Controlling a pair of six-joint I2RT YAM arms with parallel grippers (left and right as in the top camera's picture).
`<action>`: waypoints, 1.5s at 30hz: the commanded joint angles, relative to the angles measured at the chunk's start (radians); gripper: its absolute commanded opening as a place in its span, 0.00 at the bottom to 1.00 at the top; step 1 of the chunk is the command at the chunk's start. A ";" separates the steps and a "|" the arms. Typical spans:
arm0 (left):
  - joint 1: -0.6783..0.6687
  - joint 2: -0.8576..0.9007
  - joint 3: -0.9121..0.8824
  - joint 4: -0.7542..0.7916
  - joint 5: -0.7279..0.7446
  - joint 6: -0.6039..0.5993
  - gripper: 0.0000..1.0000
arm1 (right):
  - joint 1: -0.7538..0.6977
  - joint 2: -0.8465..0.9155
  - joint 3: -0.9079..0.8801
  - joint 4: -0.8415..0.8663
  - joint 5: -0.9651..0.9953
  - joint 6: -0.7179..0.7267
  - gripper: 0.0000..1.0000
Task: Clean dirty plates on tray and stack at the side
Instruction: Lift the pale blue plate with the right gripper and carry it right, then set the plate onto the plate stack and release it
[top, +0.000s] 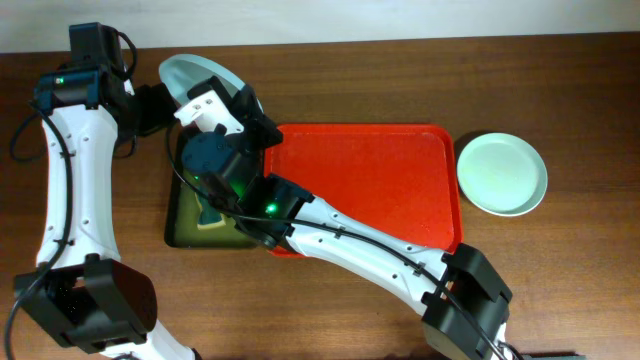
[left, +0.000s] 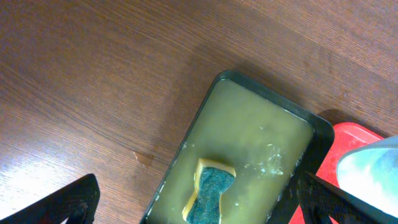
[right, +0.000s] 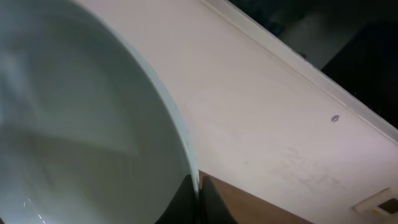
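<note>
A pale round shallow plate (right: 81, 124) fills the near left of the right wrist view. It is steeply tilted, and its rim is pinched by the right claw (right: 198, 202), which is clenched on it. From overhead the plate is seen held above the far left of the brown wooden table (top: 580, 280), over the far end of a narrow dark green tray (left: 314, 143) of cloudy yellowish water. In that water lies a yellow sponge with a green scouring face (left: 210, 194), nearer than the left claw (left: 196, 186) and to its right. That claw's fingers (left: 71, 202) are spread fully and nothing is held. The sponge's long axis runs across the line between those fingers, and the left arm is judged the nearer to it. The large red rectangular plastic tray (top: 380, 170) lies just right of the green one. A second mint-green plate (top: 502, 173) rests on the table beside it.
</note>
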 joint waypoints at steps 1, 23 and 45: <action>0.003 -0.003 0.005 0.000 0.003 -0.003 1.00 | -0.027 -0.014 0.016 -0.107 -0.039 0.201 0.04; 0.003 -0.003 0.005 0.000 0.003 -0.003 0.99 | -1.552 -0.024 0.011 -1.455 -1.218 0.592 0.04; 0.003 -0.003 0.005 0.000 0.003 -0.003 0.99 | -1.508 -0.010 -0.040 -1.393 -0.889 0.640 0.04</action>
